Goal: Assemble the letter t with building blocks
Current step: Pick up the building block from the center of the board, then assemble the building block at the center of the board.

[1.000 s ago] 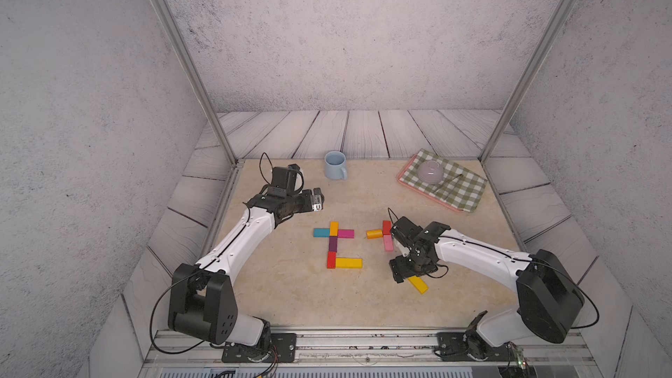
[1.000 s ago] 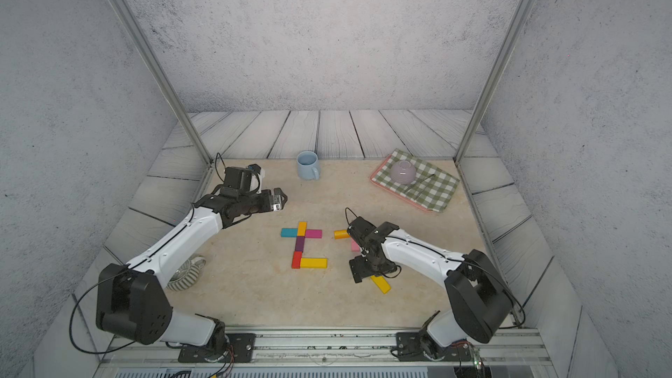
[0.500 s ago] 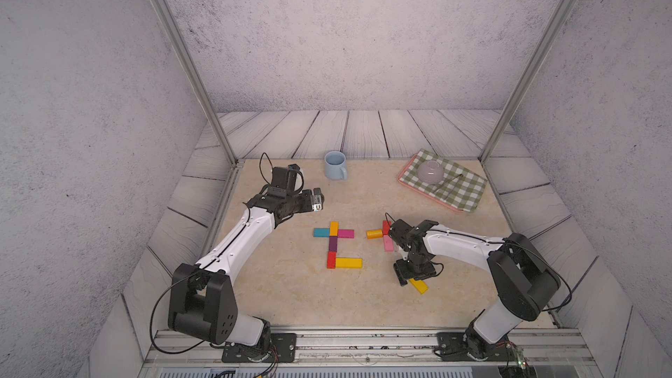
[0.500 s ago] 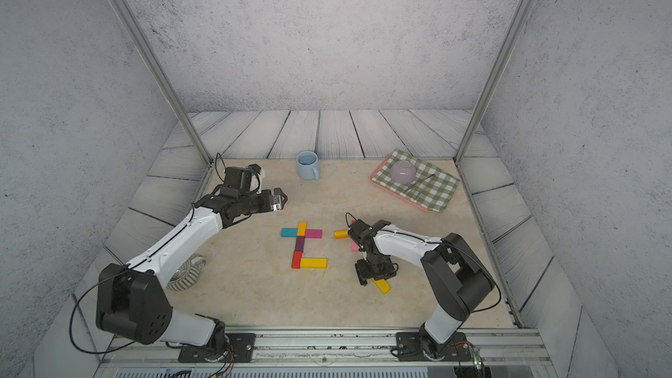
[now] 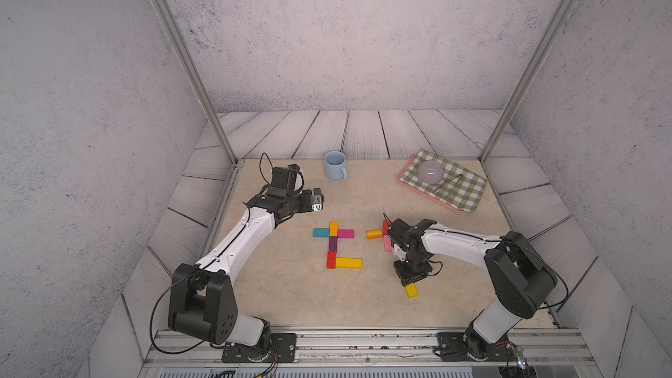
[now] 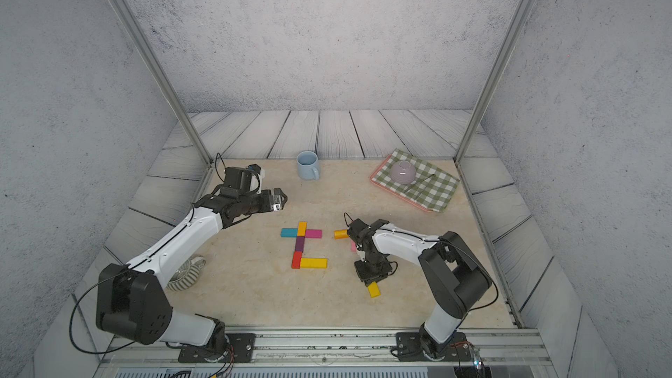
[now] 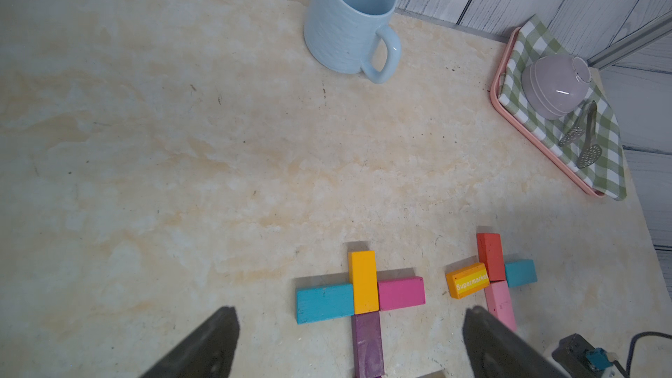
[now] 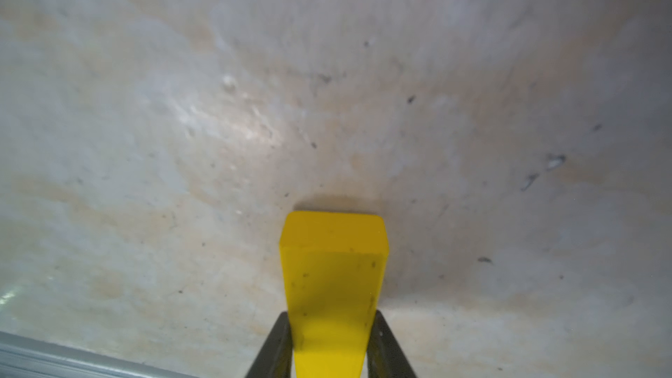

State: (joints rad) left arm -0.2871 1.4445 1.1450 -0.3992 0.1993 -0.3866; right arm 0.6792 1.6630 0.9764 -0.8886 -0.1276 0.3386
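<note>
While your right gripper [image 8: 331, 325] clamps the yellow block [image 8: 332, 249] by its long sides, bottom centre of the wrist view, expect it light, stiff and slippery.

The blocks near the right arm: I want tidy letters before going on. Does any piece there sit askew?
Yes. In the left wrist view the orange block marked Supermarket lies tilted, not square to the red block beside it. The yellow block clamped in the right gripper also lies diagonally, apart from that group.
</note>
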